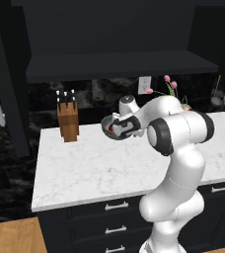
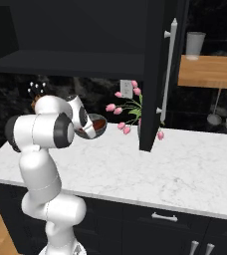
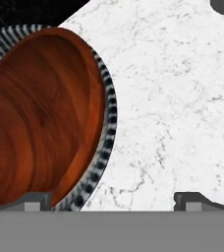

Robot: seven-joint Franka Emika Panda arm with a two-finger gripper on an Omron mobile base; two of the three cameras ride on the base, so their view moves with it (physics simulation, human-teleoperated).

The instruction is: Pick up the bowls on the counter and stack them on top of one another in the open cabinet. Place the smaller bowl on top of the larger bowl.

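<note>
Not pinched between the open gripper [image 3: 114,201] fingers, the smaller bowl [image 3: 40,118] lies tilted inside the larger bowl on the counter [image 1: 94,168]. With no rim hold yet, it is not ready for carriage up to the open cabinet [image 1: 114,64], where no bowl can be seen.

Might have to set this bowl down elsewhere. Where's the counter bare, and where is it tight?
The counter is bare from the knife block forward to its front edge. It is also bare right of the open cabinet door. Tight by the pink tulips.
</note>
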